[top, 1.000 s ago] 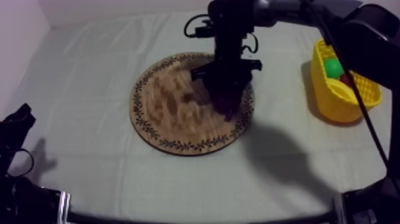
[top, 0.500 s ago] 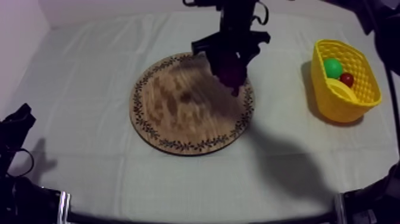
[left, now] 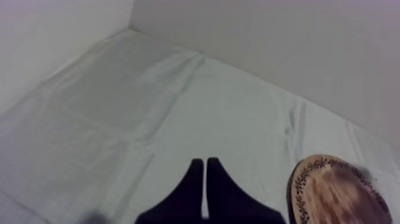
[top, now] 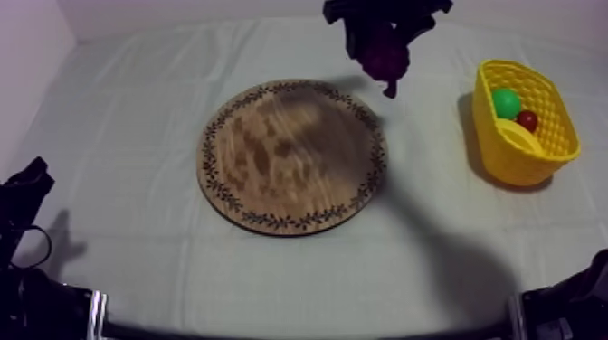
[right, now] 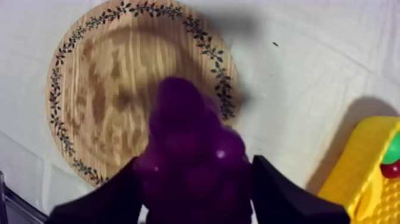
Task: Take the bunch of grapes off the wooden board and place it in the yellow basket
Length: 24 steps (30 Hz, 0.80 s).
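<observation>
My right hand (right: pixel 199 193) grips the bunch of grapes (top: pixel 385 56) across its wide part, in the air beyond the wooden board (top: pixel 291 155), short of the yellow basket (top: pixel 507 154). It looks light, knobbly and smooth. I judge the wide part the safest hold, as the tapered tip could slip. My left hand (left: pixel 205 173) is closed on nothing.

Seen from above, the right end effector (top: pixel 387 27) is cut off by the picture's upper edge. From the right wrist, the bunch of grapes (right: pixel 190 143) hides part of the wooden board (right: pixel 107 89), and the frame cuts the yellow basket (right: pixel 357 173) at the worktop's right edge. Inside the basket, a round green thing (top: pixel 506 102) is too small to name, and a yellow thing (top: pixel 516 136) lies half hidden.
</observation>
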### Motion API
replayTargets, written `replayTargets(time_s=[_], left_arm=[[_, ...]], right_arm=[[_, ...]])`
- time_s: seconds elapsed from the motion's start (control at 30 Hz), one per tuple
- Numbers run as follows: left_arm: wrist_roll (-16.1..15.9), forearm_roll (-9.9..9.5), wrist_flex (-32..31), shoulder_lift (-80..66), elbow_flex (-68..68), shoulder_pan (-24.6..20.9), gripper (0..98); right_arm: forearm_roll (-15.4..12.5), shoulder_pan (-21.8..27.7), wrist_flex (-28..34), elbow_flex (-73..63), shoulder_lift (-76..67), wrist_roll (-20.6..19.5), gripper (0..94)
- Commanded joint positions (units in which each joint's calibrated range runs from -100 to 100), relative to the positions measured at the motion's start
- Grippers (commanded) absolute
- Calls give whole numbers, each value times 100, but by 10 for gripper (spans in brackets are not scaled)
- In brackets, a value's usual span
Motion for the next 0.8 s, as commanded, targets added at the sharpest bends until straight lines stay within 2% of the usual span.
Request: replayTargets(time_s=[0.0, 0.3, 0.77], left_arm=[[0, 1, 3, 3, 4, -1, 0], [0, 1, 3, 3, 4, -1, 0], [0, 1, 3, 3, 4, -1, 0]], right_arm=[[26, 93, -38, 236, -189, 25, 361], [21, 949, -85, 1156, -868, 293, 364], [348, 2402, -282, 2455, -1573, 814, 377]])
